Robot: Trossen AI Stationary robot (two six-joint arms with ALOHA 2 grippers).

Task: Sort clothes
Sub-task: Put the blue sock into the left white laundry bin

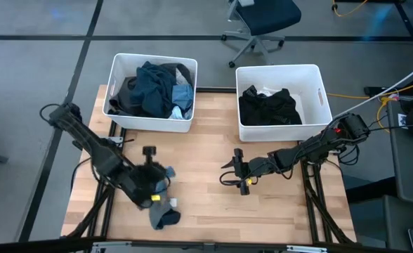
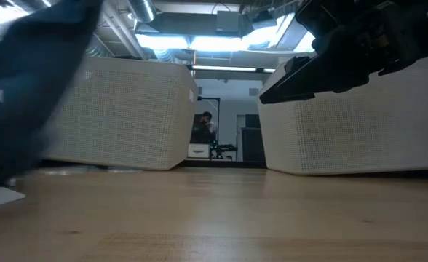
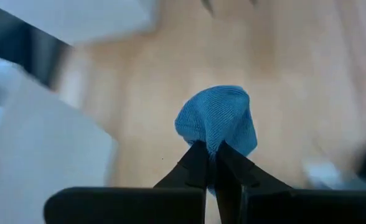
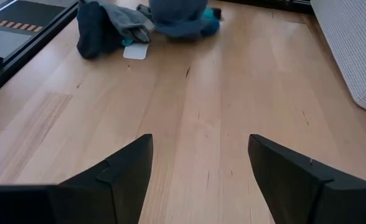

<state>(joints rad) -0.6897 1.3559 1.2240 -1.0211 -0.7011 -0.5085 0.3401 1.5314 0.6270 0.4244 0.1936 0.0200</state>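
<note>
Two fingers of the left gripper (image 3: 211, 163) are pinching a blue sock (image 3: 217, 119) by one bunched fold, holding it over the wooden table (image 1: 206, 140) near the front-left socks (image 1: 163, 214). Right gripper (image 4: 198, 171) is waiting wide open mid-table. Risk: thin pinch slipping, dropping it short of the left bin (image 1: 150, 121). Sock ribbed, soft, dangling limp.
</note>
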